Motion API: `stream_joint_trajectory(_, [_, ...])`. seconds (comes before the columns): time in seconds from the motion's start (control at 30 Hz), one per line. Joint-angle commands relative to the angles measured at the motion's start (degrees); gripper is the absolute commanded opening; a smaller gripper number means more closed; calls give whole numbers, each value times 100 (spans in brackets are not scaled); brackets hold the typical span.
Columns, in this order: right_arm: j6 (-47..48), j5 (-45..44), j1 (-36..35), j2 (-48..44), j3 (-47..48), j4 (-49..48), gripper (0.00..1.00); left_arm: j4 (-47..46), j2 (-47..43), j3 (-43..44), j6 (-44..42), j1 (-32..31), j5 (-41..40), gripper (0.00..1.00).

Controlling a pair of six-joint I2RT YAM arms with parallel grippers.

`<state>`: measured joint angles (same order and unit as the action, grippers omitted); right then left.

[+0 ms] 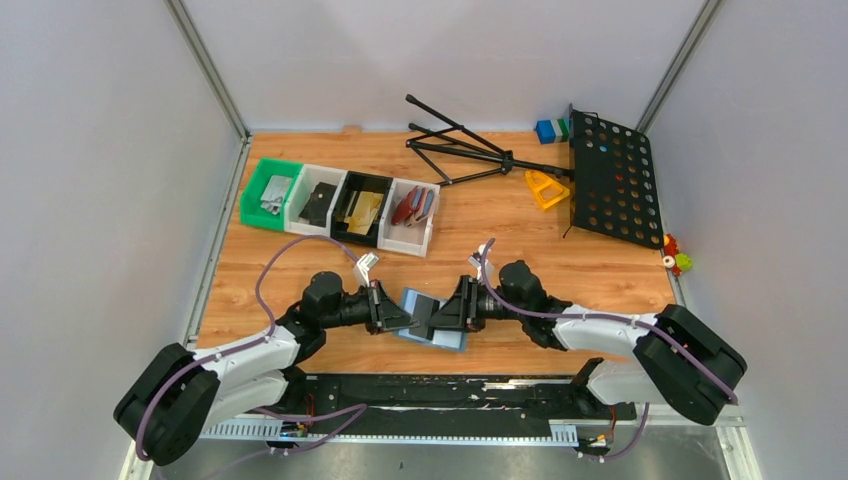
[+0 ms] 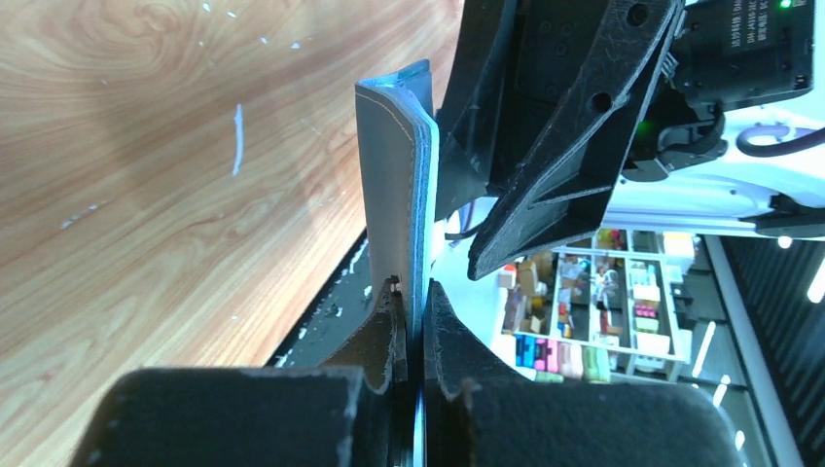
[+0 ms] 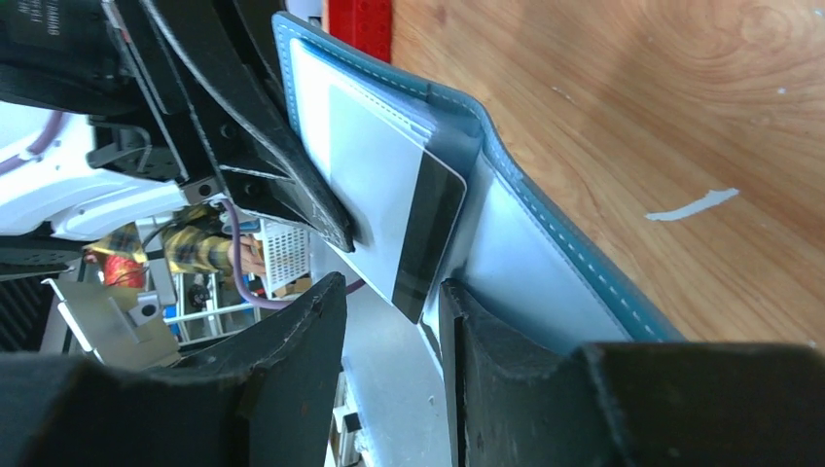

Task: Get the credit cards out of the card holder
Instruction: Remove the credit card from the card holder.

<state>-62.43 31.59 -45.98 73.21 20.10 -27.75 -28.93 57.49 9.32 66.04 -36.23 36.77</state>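
Observation:
The slate-blue card holder [image 1: 436, 332] is held open near the table's front edge, between the two grippers. My left gripper [image 2: 416, 321] is shut on one flap, which shows edge-on and upright in the left wrist view [image 2: 394, 175]. In the right wrist view the lighter blue inside [image 3: 545, 263] faces me. A grey credit card [image 3: 379, 185] with a dark stripe sticks partway out of a slot. My right gripper [image 3: 394, 292] is open, with the card's lower corner between its fingers. One finger [image 3: 486, 341] lies against the inside of the holder.
Four bins stand in a row at the back left: green [image 1: 268, 193], white [image 1: 318, 200], black [image 1: 362, 208], and white [image 1: 412, 215] holding a dark red wallet. A black perforated music stand [image 1: 610, 180] lies at the back right, with a yellow piece [image 1: 546, 188] beside it.

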Motion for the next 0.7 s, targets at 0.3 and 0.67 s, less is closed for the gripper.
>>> stream_joint_trajectory(0.3, [-669,111,167,-288,-578,-2125,28,-2463,161,-263,1217,28,405,0])
stream_joint_trajectory(0.67, [-860,276,162,-162,-455,-2862,2,-2576,115,-248,1287,26,462,0])
